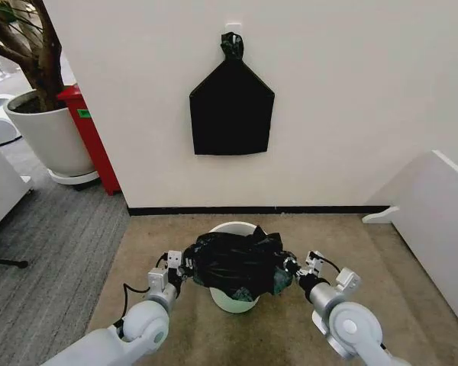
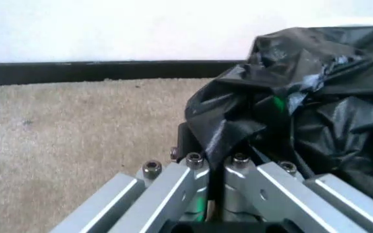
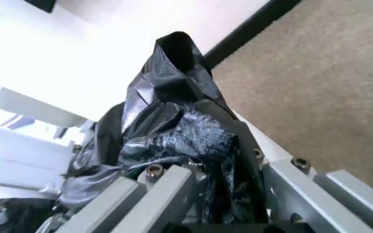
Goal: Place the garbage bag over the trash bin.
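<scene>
The cream-white trash bin (image 1: 233,300) stands on the tan carpet close to the wall. The crinkly black garbage bag (image 1: 240,261) lies bunched over its near side and top, and the far rim (image 1: 233,226) stays bare. My left gripper (image 1: 185,264) is at the bag's left edge. In the left wrist view this gripper (image 2: 215,162) is shut on a fold of the garbage bag (image 2: 316,97). My right gripper (image 1: 294,267) holds the bag's right edge. In the right wrist view the garbage bag (image 3: 173,111) is pinched inside the right gripper (image 3: 222,167) and rises in a peak beyond it.
A flat black house-shaped bundle (image 1: 231,110) hangs on the wall above the bin. A large white plant pot (image 1: 49,137) and a red object (image 1: 94,141) stand at the back left. White furniture (image 1: 435,221) lines the right side. Open carpet lies to both sides of the bin.
</scene>
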Robot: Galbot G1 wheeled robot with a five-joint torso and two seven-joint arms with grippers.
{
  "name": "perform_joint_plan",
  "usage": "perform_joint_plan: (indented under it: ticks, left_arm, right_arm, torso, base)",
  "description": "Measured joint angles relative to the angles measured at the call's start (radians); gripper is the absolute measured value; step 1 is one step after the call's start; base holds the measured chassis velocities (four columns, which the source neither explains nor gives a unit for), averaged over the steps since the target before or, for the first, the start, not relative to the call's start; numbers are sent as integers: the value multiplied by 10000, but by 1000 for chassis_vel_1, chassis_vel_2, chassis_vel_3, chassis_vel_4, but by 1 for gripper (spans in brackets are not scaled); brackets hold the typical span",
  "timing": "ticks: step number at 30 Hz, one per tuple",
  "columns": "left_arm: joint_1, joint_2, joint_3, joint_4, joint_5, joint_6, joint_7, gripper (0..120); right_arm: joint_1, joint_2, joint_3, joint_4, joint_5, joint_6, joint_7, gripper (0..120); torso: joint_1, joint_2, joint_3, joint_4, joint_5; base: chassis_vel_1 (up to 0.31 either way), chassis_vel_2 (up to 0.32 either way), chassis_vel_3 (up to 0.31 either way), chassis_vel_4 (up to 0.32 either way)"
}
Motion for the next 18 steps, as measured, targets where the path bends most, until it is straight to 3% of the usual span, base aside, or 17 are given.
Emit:
perform_joint_plan:
  ticks: [7,13,18]
  left_arm:
    - [-236,-422,-123,778,195,-171,167,0]
    - [118,28,-291,-300,11,76,5,0]
    - [127,77,-419,-285,40,135,11,0]
  right_arm:
    - [209,158,43,-960,17,217,-1115,0]
    - [-113,-139,332,126,558,60,-409,0]
    - [80,-152,450,-21,820,-195,-334,0]
  torso:
    - [0,-1,1,-1,0]
    - [0,0,-1,-1,1]
    - [0,-1,0,2,0]
  base:
    - [0,0,0,0]
    - [0,0,0,0]
    - [0,0,0,0]
